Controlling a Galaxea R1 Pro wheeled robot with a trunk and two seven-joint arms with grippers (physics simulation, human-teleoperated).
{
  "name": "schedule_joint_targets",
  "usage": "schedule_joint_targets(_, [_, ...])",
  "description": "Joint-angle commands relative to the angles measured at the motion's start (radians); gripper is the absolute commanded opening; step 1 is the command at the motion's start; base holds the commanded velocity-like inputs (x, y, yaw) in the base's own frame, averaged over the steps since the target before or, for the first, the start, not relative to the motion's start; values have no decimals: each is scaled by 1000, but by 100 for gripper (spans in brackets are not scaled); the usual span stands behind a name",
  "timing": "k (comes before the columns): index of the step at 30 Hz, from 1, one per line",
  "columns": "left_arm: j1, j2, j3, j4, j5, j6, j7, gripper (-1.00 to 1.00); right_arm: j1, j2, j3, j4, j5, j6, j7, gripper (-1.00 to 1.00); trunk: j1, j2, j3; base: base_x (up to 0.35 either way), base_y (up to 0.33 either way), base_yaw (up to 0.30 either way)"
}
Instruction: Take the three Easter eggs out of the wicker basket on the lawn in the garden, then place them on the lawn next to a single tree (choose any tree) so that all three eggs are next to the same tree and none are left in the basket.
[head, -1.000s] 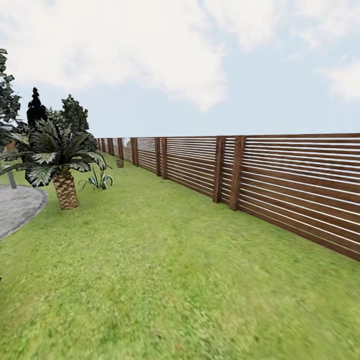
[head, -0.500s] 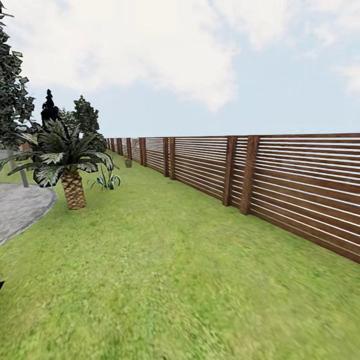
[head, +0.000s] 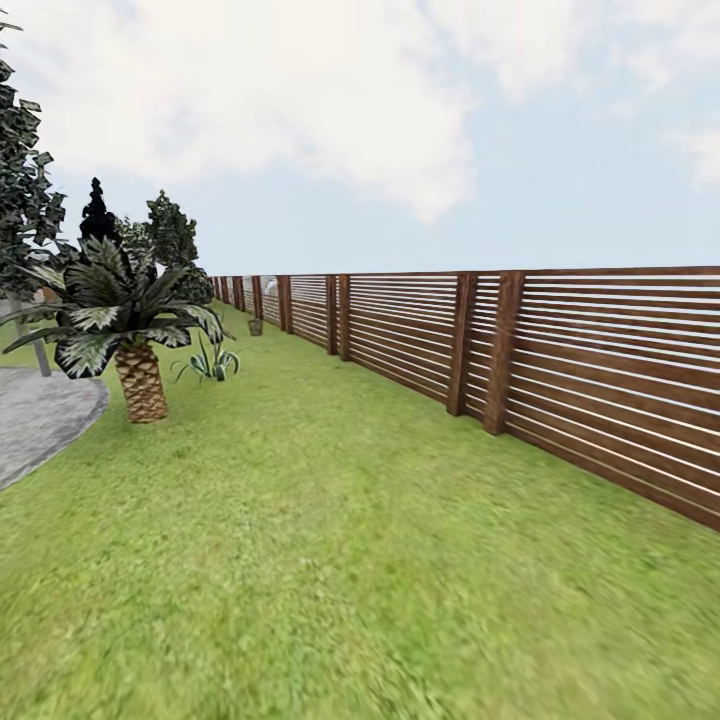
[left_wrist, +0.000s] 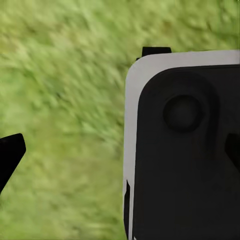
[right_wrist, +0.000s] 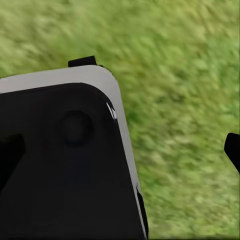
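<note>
Far down the lawn (head: 330, 520), a small brown wicker basket (head: 255, 326) stands close to the fence. At this distance the Easter eggs cannot be made out. A tree (head: 22, 190) with a thin pale trunk rises at the left edge, beside the paving. In the left wrist view, my left gripper (left_wrist: 120, 152) hangs open over grass, its dark fingertips (left_wrist: 10, 155) at the picture's two sides. My right gripper (right_wrist: 120, 152) is likewise open over grass, with nothing between its fingertips (right_wrist: 233, 149).
A brown slatted fence (head: 560, 360) runs along the right into the distance. A short palm (head: 135, 375) and a small spiky plant (head: 208, 362) stand left of centre. Grey paving (head: 40, 415) lies at the left. My own white and black body (left_wrist: 185, 150) sits under both grippers.
The whole head view has shifted, so the camera turned left a little and moved forward. The palm and fence posts sit slightly further right than a second ago. Nothing on the lawn has moved.
</note>
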Motion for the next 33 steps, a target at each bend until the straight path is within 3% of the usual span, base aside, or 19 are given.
schedule_joint_targets(1, [1, 0, 1, -2, 1, 0, 1, 100, -2, 1, 2, 4, -7, -6, 0, 100, 0, -1, -1, 172, 0, 0])
schedule_joint_targets(33, [1, 3, 2, -4, 3, 1, 1, 100, -2, -3, 9, 6, 0, 0, -9, 100, 0, -1, -1, 312, 0, 0])
